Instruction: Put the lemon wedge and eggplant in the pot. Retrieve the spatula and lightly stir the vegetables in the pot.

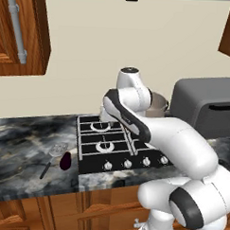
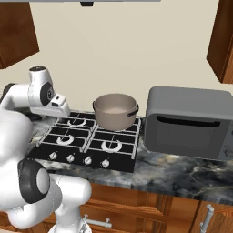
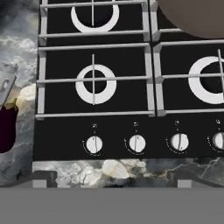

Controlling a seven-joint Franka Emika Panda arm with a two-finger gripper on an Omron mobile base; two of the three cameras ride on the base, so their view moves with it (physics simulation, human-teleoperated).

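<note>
The dark purple eggplant [image 1: 65,161] lies on the counter just left of the stove, also at the left edge of the hand view [image 3: 6,129]. The spatula [image 1: 53,154] lies beside it, on its left, with its perforated grey head [image 3: 5,83] toward the wall. The taupe pot [image 2: 116,111] stands on the back right burner; my arm partly covers the pot [image 1: 157,104] in the left base view. My gripper [image 3: 111,179] hangs open above the front left of the stove, with nothing between its fingers. The lemon wedge is out of view.
The black four-burner stove [image 1: 120,145] has a row of knobs [image 3: 136,143] along its front. A grey boxy microwave [image 2: 189,120] stands on the counter to the right of the pot. Wooden cabinets [image 1: 21,32] hang above left.
</note>
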